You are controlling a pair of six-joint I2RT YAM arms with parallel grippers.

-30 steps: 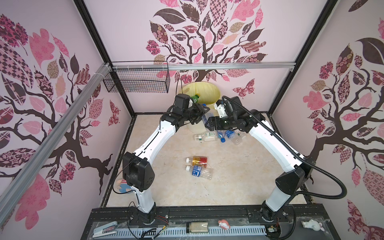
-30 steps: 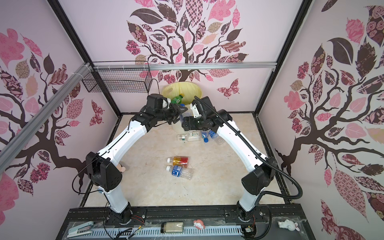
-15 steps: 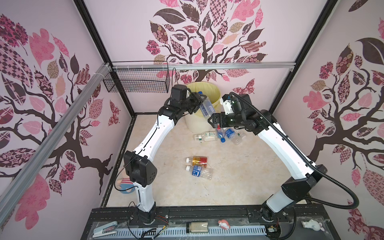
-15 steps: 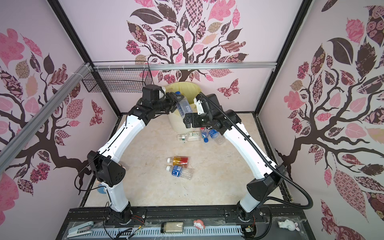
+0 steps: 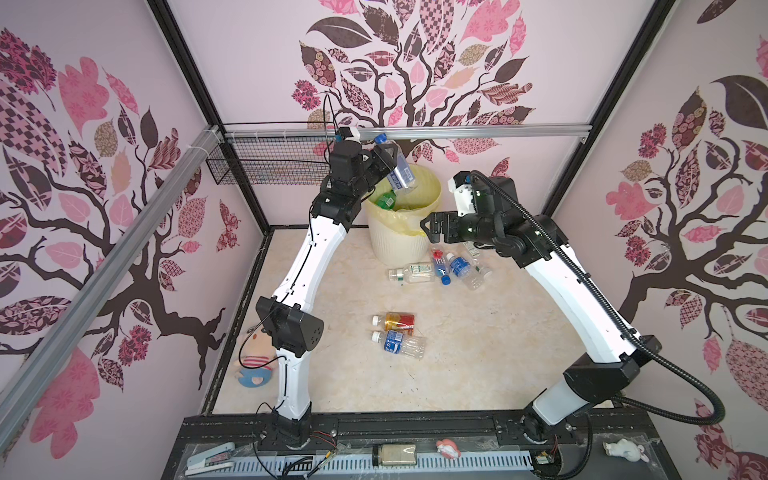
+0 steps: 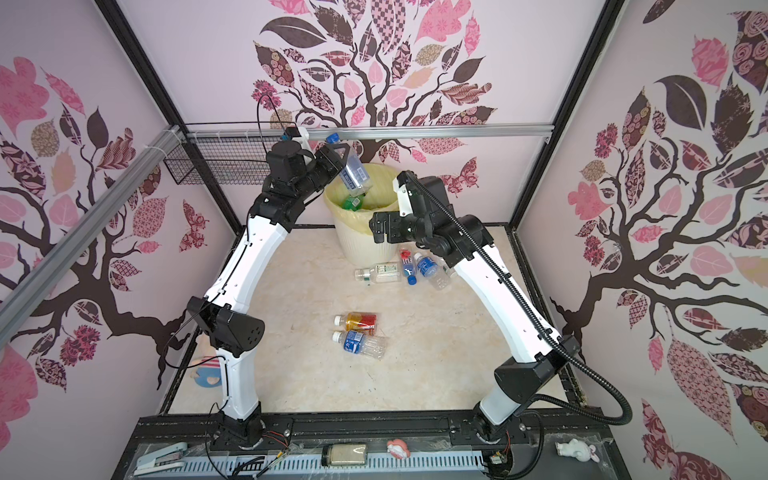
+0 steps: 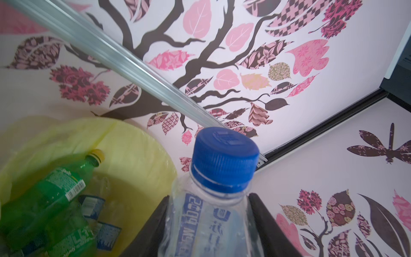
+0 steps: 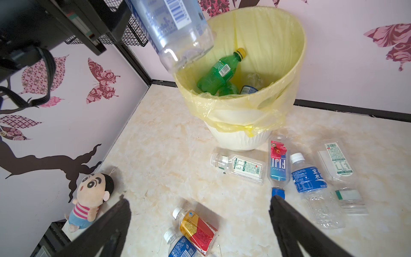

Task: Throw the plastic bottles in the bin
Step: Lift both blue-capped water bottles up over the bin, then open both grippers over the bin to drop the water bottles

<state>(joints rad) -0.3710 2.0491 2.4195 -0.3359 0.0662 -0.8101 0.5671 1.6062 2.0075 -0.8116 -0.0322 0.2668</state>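
The table [image 5: 478,353] carries the bin [image 5: 397,247] at its far edge, with green bottles [image 8: 219,73] already inside. The left claw [image 5: 383,160] grips a clear blue-capped bottle [image 5: 401,174] just below the cap, its base tilted down over the bin's mouth. The right claw [image 5: 430,227] hangs empty, jaws wide, just right of the bin's rim. A cluster of bottles [image 5: 459,266] lies right of the bin's foot. An amber bottle [image 5: 399,322] and a blue-labelled bottle [image 5: 395,345] lie nearer, mid-table. All look empty, so probably light, thin-walled, crushable and prone to roll. The stiffer neck seems the best hold.
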